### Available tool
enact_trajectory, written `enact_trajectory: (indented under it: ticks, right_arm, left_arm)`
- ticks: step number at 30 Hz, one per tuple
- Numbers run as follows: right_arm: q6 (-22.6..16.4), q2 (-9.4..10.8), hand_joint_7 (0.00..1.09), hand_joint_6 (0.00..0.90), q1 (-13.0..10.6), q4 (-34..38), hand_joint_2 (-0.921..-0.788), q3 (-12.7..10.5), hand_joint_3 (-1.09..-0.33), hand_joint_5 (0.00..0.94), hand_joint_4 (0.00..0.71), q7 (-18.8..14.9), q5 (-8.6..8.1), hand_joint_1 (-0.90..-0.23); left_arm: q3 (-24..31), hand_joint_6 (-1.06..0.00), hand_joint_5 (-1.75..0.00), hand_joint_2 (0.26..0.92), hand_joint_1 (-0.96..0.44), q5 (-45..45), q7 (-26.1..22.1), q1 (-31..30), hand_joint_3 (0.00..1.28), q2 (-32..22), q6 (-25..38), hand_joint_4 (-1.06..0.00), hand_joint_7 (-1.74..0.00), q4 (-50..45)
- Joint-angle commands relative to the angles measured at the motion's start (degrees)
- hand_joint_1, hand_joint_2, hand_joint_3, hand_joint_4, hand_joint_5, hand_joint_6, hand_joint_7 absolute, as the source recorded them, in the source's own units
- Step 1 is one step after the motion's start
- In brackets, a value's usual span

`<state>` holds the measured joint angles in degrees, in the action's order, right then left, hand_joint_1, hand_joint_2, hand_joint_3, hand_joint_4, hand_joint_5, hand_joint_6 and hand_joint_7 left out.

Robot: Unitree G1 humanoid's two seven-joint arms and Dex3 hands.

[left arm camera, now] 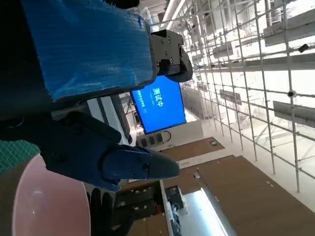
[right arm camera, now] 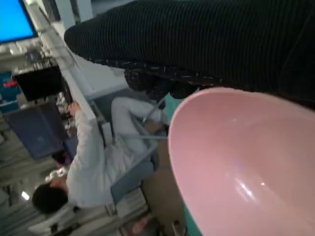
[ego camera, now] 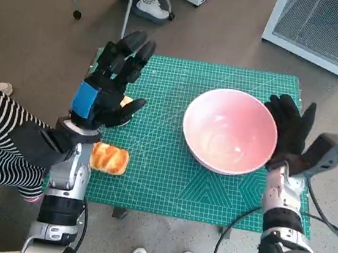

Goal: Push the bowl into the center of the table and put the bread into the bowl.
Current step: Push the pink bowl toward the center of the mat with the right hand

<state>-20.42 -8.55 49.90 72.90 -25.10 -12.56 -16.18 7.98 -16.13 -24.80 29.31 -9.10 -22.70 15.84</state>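
- Nearest the robot, the bread [ego camera: 109, 158] sits at the mat's [ego camera: 162, 181] left front edge; looks soft and light, so grip gently around its sides.
- Left hand [ego camera: 111, 82] hovers above it, fingers spread, holding nothing.
- Bowl [ego camera: 230, 131] right of center, smooth and likely slippery; right hand [ego camera: 290, 130] touches its far-right rim, open, ready to push.

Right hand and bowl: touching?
Touching. The head view shows the right hand flat against the far-right rim of the bowl, no mat showing between them.
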Motion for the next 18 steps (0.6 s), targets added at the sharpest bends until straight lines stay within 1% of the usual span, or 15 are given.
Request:
enact_trajectory:
  ticks: [1, 3, 7, 10, 14, 18]
  right_arm:
    - [1.88, 2.21, 0.33, 0.102, 0.93, 1.26, -0.921, -1.80, -0.829, 0.013, 0.141, -0.11, -2.07, -0.652]
    - [2.24, 3.16, 0.33, 0.104, 1.59, 1.33, -0.921, -2.72, -0.823, 0.012, 0.142, -0.07, -3.02, -0.654]
    - [3.11, 4.32, 0.32, 0.090, 2.68, 1.57, -0.921, -4.35, -0.812, 0.005, 0.132, -0.21, -4.77, -0.657]
    - [3.60, 5.06, 0.31, 0.085, 3.39, 1.69, -0.921, -5.22, -0.806, 0.001, 0.125, -0.09, -5.67, -0.660]
    - [4.32, 6.12, 0.31, 0.094, 4.50, 1.98, -0.921, -6.19, -0.799, 0.002, 0.123, 0.61, -6.39, -0.661]
    - [4.88, 6.82, 0.32, 0.115, 5.20, 2.16, -0.921, -6.51, -0.799, 0.005, 0.128, 1.21, -6.57, -0.655]
  left_arm:
    - [0.61, -0.06, 0.00, 0.921, -0.63, -0.63, -0.24, -1.27, 0.23, -0.56, -0.74, -0.19, -0.44, -1.57]
    - [0.75, -0.07, 0.00, 0.921, -0.63, -0.61, -0.13, -1.51, 0.23, -0.63, -0.81, -0.19, -0.42, -1.69]
    - [0.94, -0.09, 0.00, 0.921, -0.63, -0.87, -0.12, -1.94, 0.23, -0.66, -0.66, -0.19, -0.38, -2.09]
    - [0.99, -0.09, 0.00, 0.921, -0.63, -0.89, -0.05, -2.22, 0.23, -0.63, -0.50, -0.19, -0.37, -2.45]
    - [1.11, -0.09, 0.00, 0.921, -0.63, -0.84, 0.00, -2.46, 0.23, -0.64, -0.41, -0.19, -0.36, -2.60]
    - [1.17, -0.10, 0.00, 0.921, -0.63, -0.71, 0.01, -2.62, 0.24, -0.69, -0.53, -0.19, -0.35, -2.68]
